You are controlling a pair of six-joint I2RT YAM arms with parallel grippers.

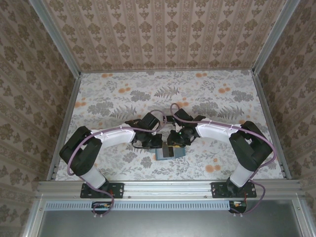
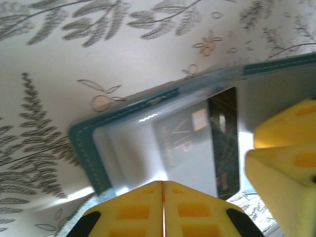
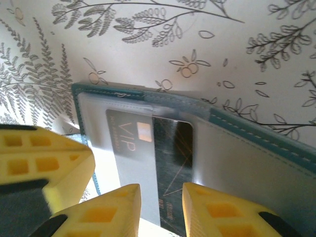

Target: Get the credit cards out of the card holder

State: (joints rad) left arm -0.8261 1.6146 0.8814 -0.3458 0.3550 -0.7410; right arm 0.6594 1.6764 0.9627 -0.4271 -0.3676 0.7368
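Card extraction pending: left gripper (image 2: 163, 207) closed at open card holder (image 3: 256, 158) edge; right gripper (image 3: 162, 207) narrowly parted astride dark credit card (image 3: 170, 148), which likely needs a pinch and outward slide.

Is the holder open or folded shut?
Open. The holder lies spread, both inner panels facing up, with a VIP card showing inside.

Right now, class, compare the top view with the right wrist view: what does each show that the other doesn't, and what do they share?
Top view: the left arm, the right arm and the wallpapered walls. Right wrist view: a card marked VIP, partly under a clear sleeve, and the right jaws standing apart. Both: the holder lying on the floral table.
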